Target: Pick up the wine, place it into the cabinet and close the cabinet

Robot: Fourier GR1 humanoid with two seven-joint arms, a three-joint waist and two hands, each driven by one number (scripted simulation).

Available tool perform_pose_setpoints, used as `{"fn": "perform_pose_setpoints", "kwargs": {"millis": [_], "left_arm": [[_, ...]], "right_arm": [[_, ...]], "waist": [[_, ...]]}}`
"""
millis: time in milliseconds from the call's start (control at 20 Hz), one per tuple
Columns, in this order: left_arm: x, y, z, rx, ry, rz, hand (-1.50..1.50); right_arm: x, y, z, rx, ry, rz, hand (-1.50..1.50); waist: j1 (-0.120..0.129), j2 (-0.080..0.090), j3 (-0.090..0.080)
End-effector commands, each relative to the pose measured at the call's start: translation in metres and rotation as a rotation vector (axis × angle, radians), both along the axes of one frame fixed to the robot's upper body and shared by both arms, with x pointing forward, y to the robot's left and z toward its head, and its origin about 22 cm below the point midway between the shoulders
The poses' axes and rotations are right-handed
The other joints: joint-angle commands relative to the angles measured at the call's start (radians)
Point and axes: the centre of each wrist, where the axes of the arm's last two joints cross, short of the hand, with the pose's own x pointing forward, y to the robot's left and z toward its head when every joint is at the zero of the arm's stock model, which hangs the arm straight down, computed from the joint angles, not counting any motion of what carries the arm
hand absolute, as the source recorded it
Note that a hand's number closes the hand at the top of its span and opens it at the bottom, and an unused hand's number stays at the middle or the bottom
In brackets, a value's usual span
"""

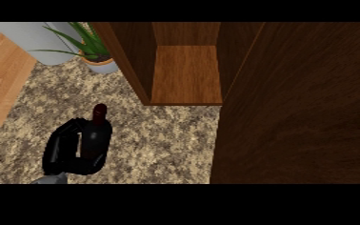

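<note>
We see the left hand (67, 148), black with curled fingers, closed round the body of the dark glass wine bottle (97, 136). The bottle stands upright on the speckled stone counter (162, 138), its dark red capped neck rising just beyond the fingers. The right hand does not appear in the head view.

Ahead of the hand and to its right stands the open brown wooden cabinet (186, 71), its shelf bare. The cabinet door (288, 114), a broad dark wood panel, is swung open well to the right of the hand. A green potted plant in a grey pot (95, 52) sits straight ahead of the hand, beside the cabinet's left wall.

We judge the bottle to be rigid, fairly heavy for its width, smooth and breakable. We judge the wide lower body to be the correct place to hold it, since the neck is narrow and gives poor control. We advise keeping it upright in transit and clearing the cabinet's left wall before setting it on the shelf.
</note>
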Motion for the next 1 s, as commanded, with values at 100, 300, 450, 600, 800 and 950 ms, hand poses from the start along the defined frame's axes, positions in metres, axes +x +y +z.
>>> {"fn": "perform_pose_setpoints", "kwargs": {"millis": [100, 300, 450, 600, 800, 950], "left_arm": [[0.001, 0.016, 0.021, 0.093, -0.139, 0.027, 1.50], [0.012, -0.022, 0.048, -0.029, -0.180, -0.041, 1.50], [0.008, -0.024, 0.072, -0.046, -0.167, -0.084, 1.50], [0.008, -0.035, 0.088, -0.076, -0.153, -0.119, 1.50], [-0.004, -0.067, 0.123, -0.039, -0.152, -0.144, 1.50], [0.004, -0.080, 0.146, -0.030, -0.158, -0.168, 1.50]], "right_arm": [[-0.039, -0.007, 0.006, 0.037, 0.004, 0.064, -1.50], [-0.013, -0.010, 0.001, 0.034, -0.025, 0.063, -1.50], [-0.022, 0.000, 0.014, 0.040, -0.010, 0.040, -1.50], [-0.024, -0.005, 0.010, 0.036, -0.015, 0.054, -1.50], [-0.025, -0.006, 0.005, 0.046, -0.007, 0.047, -1.50], [-0.033, -0.005, 0.008, 0.052, -0.026, 0.059, -1.50]], "waist": [[-0.002, -0.002, 0.001], [0.005, -0.001, 0.001], [0.007, -0.002, 0.000], [0.005, -0.001, 0.001], [0.005, -0.002, 0.001], [0.002, -0.002, 0.001]]}}
